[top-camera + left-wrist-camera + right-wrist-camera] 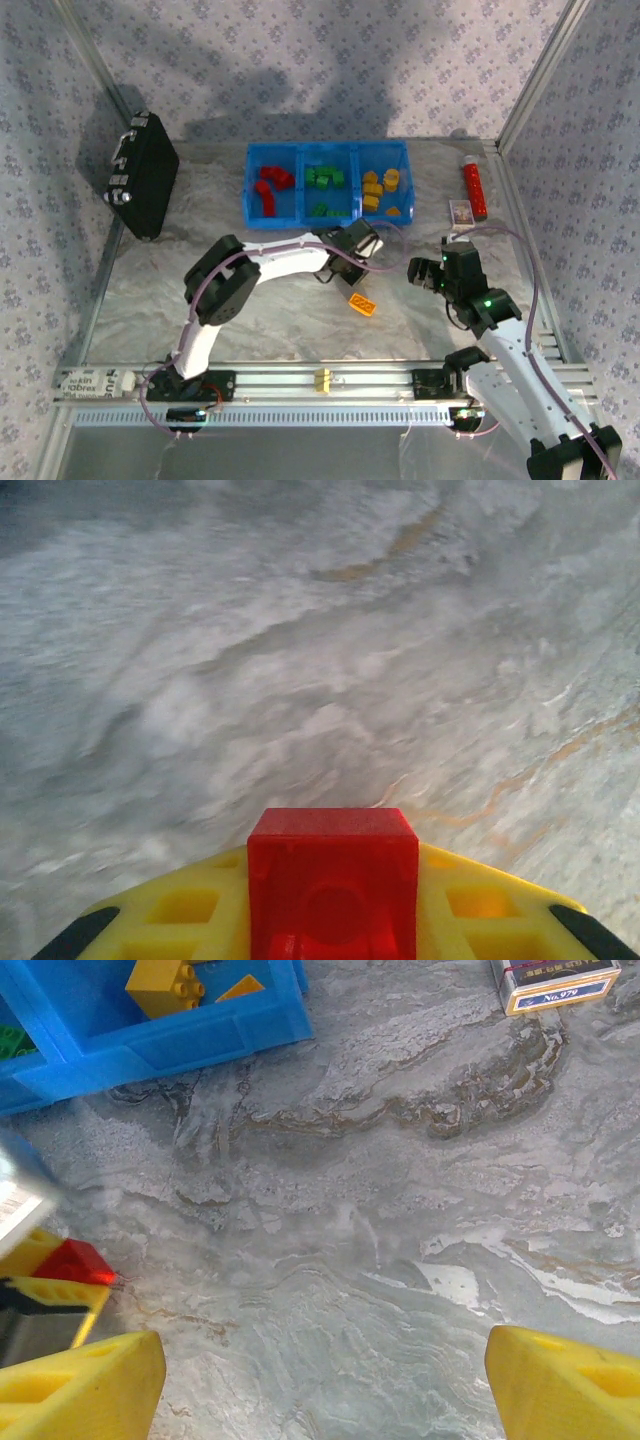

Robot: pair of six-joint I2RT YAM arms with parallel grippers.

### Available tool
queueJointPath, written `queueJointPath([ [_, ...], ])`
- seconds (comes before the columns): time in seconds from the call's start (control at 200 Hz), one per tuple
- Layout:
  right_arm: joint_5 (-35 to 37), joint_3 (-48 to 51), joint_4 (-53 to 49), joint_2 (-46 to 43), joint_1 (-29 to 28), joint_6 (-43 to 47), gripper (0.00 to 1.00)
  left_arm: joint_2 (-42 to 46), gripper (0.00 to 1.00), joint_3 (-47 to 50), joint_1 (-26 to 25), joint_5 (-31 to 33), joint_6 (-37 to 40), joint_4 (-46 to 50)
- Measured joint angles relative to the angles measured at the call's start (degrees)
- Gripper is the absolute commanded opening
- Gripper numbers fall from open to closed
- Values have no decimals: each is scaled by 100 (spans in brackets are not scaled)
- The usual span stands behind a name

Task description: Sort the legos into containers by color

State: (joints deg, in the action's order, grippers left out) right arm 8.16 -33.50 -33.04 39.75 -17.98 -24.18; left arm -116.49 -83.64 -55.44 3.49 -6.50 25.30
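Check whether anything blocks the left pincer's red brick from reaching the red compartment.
Nothing visible does. The left pincer grips the red brick above bare table; only the bin's near wall lies before the red compartment, so lift over it.

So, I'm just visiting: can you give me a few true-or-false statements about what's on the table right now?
1. The left gripper holds a red lego. True.
2. The right gripper is shut on a yellow brick. False: its fingers stand wide apart with nothing between them.
3. The middle compartment of the blue bin holds green legos. True.
4. The red tube lies inside the bin. False: it lies on the table, to the right of the bin.
5. An orange lego lies loose on the table, outside the bin. True.
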Motion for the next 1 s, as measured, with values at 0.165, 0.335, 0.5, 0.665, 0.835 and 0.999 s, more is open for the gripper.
queueJointPath([
  [0.165,-50,87,74,4,0,-26,85,802,29,444,448,-125,-61,-264],
  [0.335,-149,107,144,81,0,-50,85,1547,29,765,1054,-240,-127,-518],
  [0.5,-197,114,205,92,0,-72,85,1864,28,855,1641,-260,-149,-566],
  [0.665,-219,151,201,92,0,-92,85,2039,28,1016,2214,-297,-212,-581],
  [0.835,-264,153,203,92,0,-92,85,2072,28,1110,2758,-385,-372,-584],
  [0.999,-306,153,203,92,0,-92,85,2059,28,1117,3182,-413,-542,-592],
])
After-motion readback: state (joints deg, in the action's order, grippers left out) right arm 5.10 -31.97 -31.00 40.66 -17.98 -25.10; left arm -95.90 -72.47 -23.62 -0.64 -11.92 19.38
